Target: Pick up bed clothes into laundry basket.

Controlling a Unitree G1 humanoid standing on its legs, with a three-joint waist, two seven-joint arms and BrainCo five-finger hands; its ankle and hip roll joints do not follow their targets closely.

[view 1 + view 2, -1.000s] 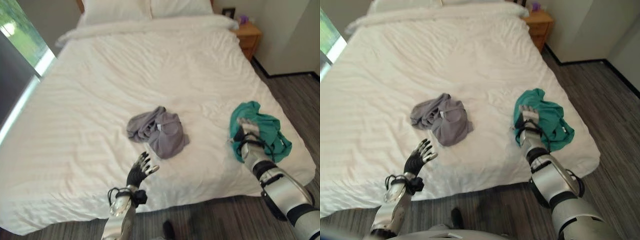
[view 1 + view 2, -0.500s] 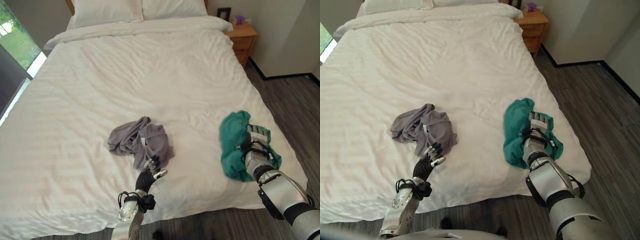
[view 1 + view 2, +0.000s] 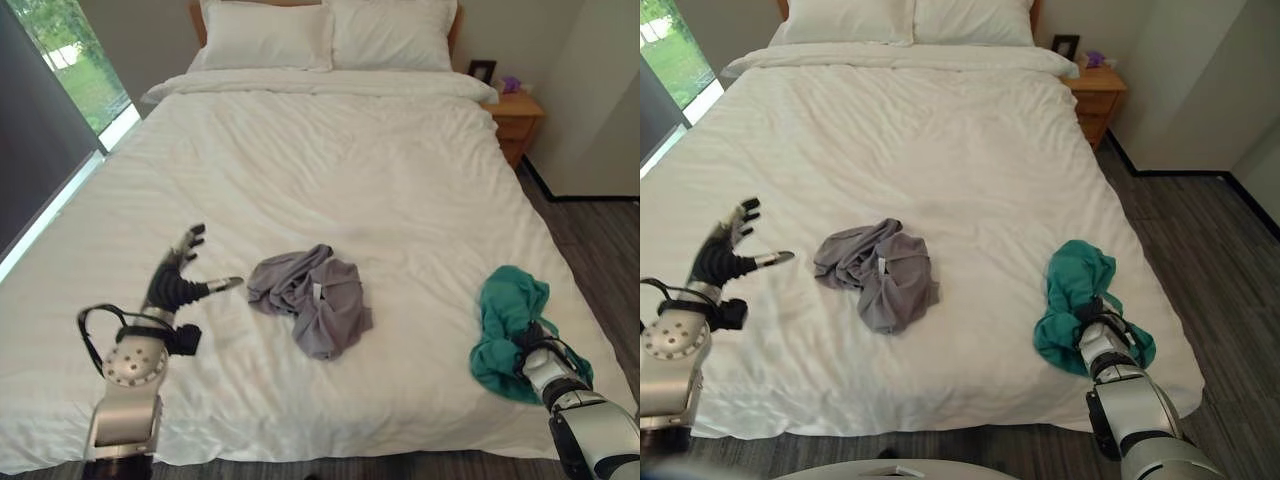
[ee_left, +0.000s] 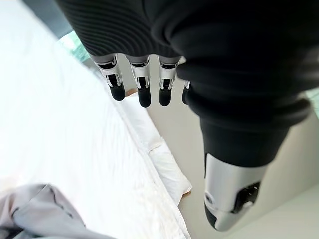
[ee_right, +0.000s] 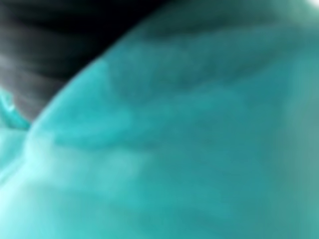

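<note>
A crumpled grey garment [image 3: 310, 300] lies in the middle of the white bed [image 3: 350, 170]. A teal garment [image 3: 510, 310] is bunched at the bed's right edge, near the front corner. My left hand [image 3: 175, 280] hovers above the sheet to the left of the grey garment, apart from it, fingers [image 4: 144, 89] straight and spread, holding nothing. My right hand [image 3: 1100, 322] is buried in the teal garment [image 5: 199, 149], which presses close against its wrist camera.
Two white pillows [image 3: 330, 35] lie at the head of the bed. A wooden nightstand [image 3: 520, 115] stands at the far right. A window [image 3: 60, 70] runs along the left side. Grey wood floor [image 3: 1220, 260] lies beyond the bed's right edge.
The camera has shifted. My left hand swung from in front of the grey garment up to its left. The teal garment bunched up nearer the bed's edge, now covering my right hand.
</note>
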